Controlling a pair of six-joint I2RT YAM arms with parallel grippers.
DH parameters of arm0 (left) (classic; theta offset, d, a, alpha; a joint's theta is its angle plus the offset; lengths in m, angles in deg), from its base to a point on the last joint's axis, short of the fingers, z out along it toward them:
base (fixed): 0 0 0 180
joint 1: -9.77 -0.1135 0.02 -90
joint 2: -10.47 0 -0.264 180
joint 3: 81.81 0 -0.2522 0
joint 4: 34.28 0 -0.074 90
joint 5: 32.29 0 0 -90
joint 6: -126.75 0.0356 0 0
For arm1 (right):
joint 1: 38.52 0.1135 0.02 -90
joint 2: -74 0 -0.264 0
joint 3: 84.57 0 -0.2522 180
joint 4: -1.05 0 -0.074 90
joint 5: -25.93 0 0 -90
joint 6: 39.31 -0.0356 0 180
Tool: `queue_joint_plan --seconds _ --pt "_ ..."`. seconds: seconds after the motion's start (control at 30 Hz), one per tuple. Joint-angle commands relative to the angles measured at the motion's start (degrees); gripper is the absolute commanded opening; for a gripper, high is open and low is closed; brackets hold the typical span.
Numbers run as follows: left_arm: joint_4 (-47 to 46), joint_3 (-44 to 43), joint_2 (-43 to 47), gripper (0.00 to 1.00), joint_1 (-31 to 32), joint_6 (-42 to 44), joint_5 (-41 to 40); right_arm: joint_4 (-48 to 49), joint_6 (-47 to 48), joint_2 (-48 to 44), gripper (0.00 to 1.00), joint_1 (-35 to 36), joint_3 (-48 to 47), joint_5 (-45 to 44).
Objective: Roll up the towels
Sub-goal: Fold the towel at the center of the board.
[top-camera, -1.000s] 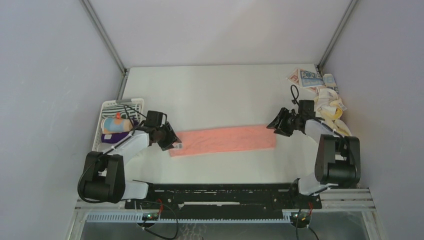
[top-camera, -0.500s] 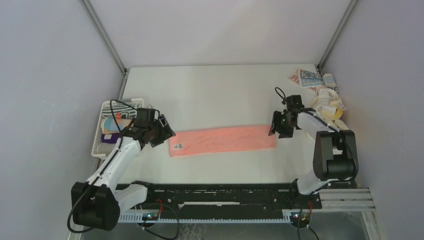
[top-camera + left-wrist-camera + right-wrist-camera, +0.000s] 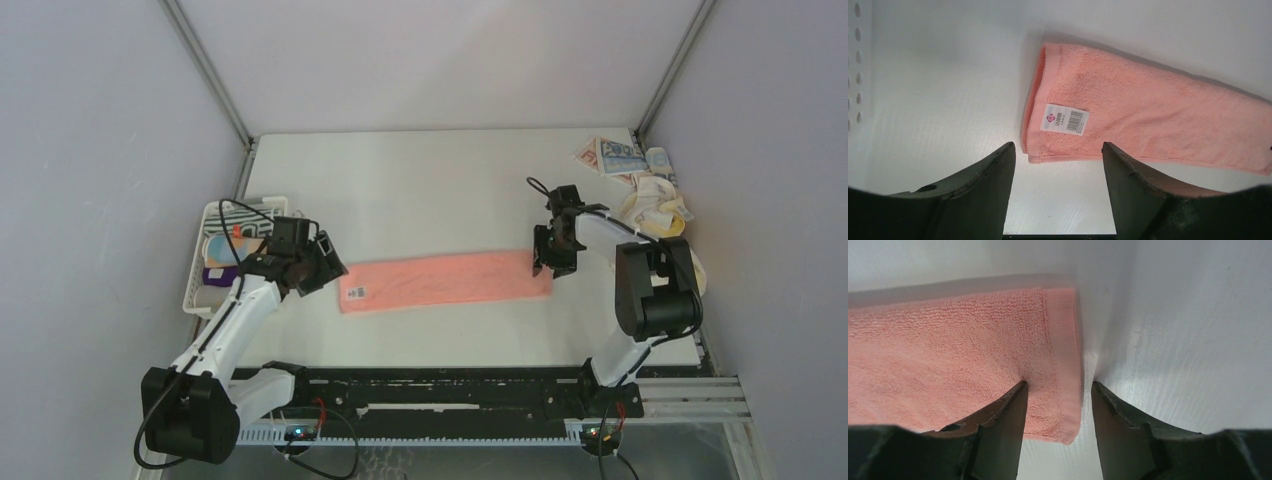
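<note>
My right claw (image 3: 1058, 384) sits spread astride the right hem of the towel (image 3: 445, 281), which lies flat across the middle of the tabletop (image 3: 430, 190), so I may pinch only its top layer and roll crooked, while my left claw (image 3: 1058, 146) hovers spread and empty.

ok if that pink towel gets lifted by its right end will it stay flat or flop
Probably flop: the pink towel is soft looped terry lying limp on the table. It looks light, a thin folded strip. Pushed, it would likely bunch, not slide.
</note>
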Motion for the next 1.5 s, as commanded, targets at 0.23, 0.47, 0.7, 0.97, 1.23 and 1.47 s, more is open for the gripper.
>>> queue_joint_plan --seconds 0.23,0.47,0.7,0.97,1.23,1.47 --pt "-0.77 -0.59 0.47 0.7 0.11 1.24 -2.09 -3.42 1.38 6.8 0.41 4.1 -2.95 -8.05" --pt "-0.93 -0.19 -0.04 0.7 0.11 1.05 -1.63 -5.15 2.95 8.27 0.14 3.93 -4.37 -5.93" --pt "-2.64 0.94 -1.61 0.7 0.18 0.68 0.92 -5.74 3.93 8.34 0.0 1.32 -6.41 -9.49" --pt "-8.9 3.18 -7.12 0.7 0.54 -1.75 7.65 -9.46 5.21 2.28 0.0 -2.37 -13.55 -17.02" --pt "-19.14 3.56 -15.36 0.68 4.24 -6.6 16.03 -11.57 6.87 -2.85 0.0 -0.71 -15.91 -10.36" --pt "-22.11 2.93 -21.32 0.57 6.39 -8.0 15.16 -11.43 6.89 -5.92 0.0 1.78 -15.51 -4.49"
